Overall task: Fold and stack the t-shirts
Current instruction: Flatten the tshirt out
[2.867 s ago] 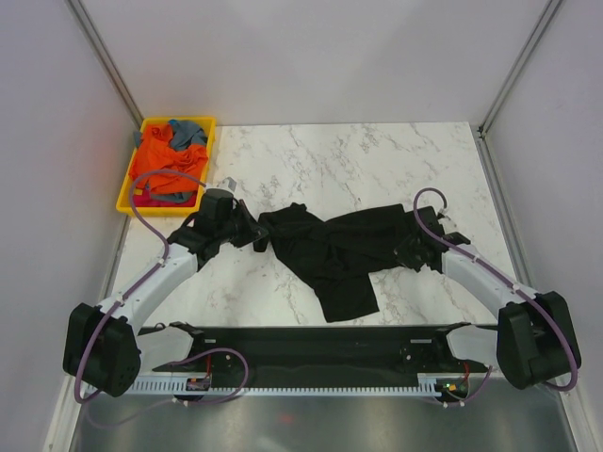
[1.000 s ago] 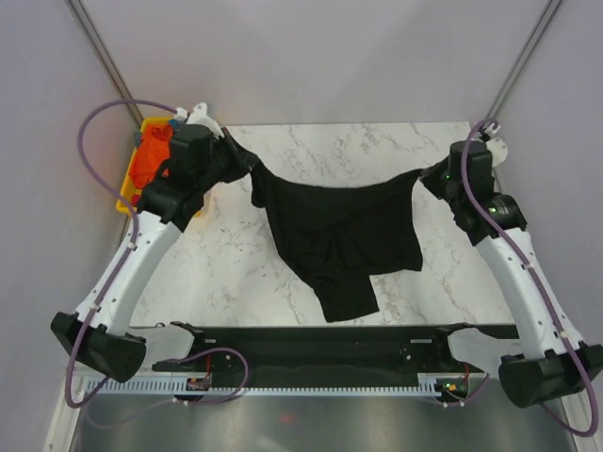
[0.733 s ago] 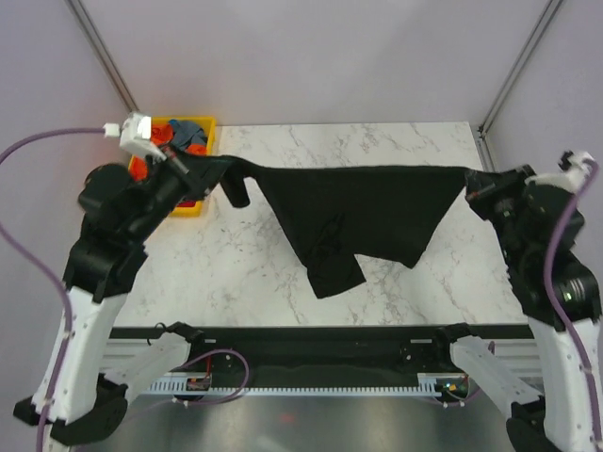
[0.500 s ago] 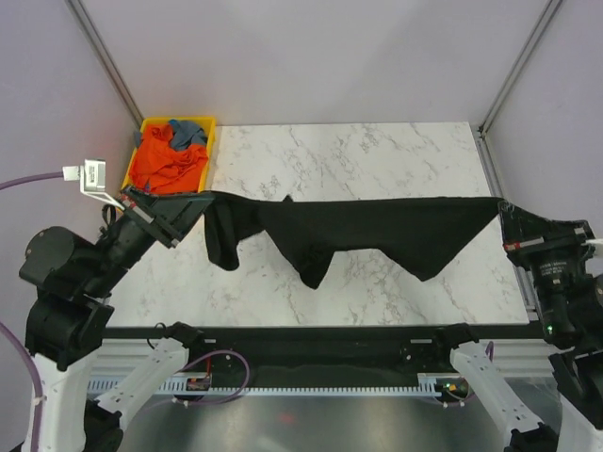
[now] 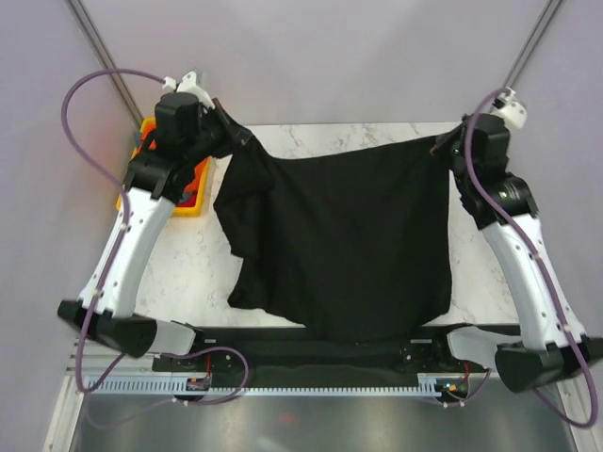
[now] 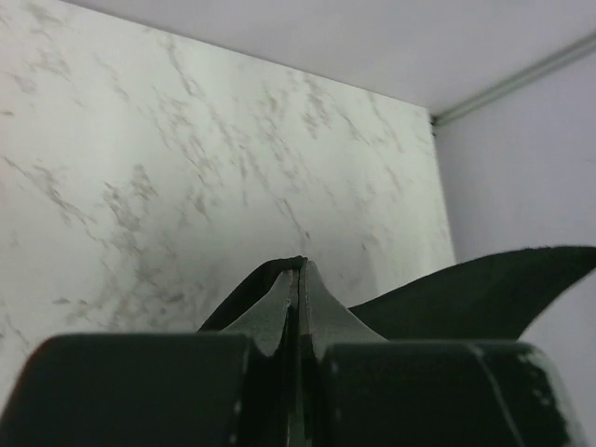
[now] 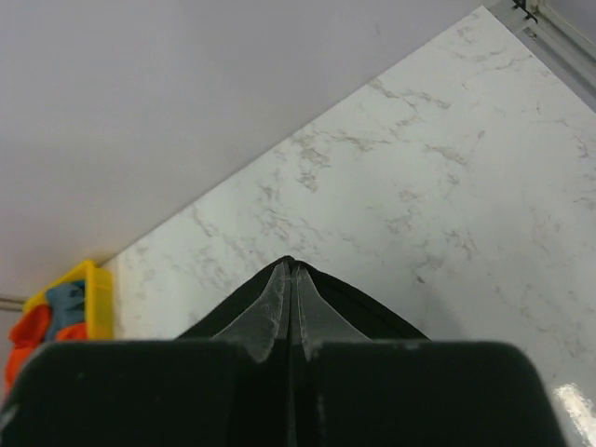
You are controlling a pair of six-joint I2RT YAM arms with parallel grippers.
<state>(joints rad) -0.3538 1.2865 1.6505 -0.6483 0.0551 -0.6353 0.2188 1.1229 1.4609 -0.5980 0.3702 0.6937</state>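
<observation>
**Black shirt now opened wide, both corners pinched**

Half a second ago I had the black t-shirt point(image 5: 349, 245) pulled into a thin band high above the table, with both arms drawn back toward me. Now it hangs open as one broad sheet. Its top edge is at the far side of the marble table point(image 5: 188, 273) and its lower edge reaches the dark rail at the near side.

My left arm reaches up and away, and the left gripper point(image 5: 229, 141) is clenched on the shirt's upper left corner. In the left wrist view, black cloth is squeezed between the closed fingers point(image 6: 279, 312). The left side of the shirt is bunched and folded below that corner.

My right arm is extended the same way. The right gripper point(image 5: 443, 149) is clamped on the upper right corner, with cloth pinched between its fingers point(image 7: 270, 317).

The yellow tray point(image 5: 160, 209) sits at the far left corner, partly behind the left arm. It holds an orange t-shirt point(image 7: 28, 340) and a grey-blue t-shirt point(image 7: 67, 300).
</observation>
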